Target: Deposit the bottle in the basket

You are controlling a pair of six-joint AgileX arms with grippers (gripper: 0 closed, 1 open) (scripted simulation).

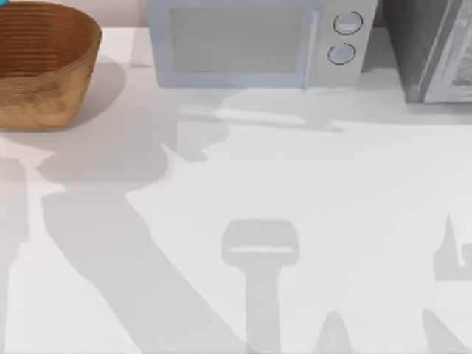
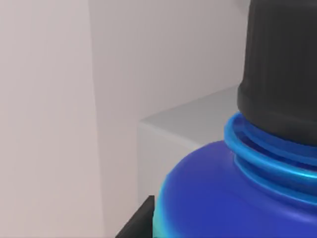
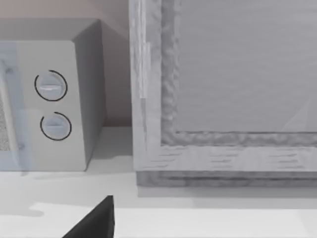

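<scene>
Your left jaws seem to hold the bottle (image 2: pixel 237 198), mid-carry; grip unconfirmed. Next, bring it over the basket (image 1: pixel 44 81) and release.

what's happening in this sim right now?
The left wrist view has the bottle right up against the camera, blue shoulder and black cap up close, with a dark bit of that arm's finger beside it, so the left arm most likely has it in hand. The top view shows the basket at the table's far left corner, next to the microwave; whether the bottle is over it yet can't be told. The right wrist view faces the microwave's dials and a grey cabinet.
</scene>
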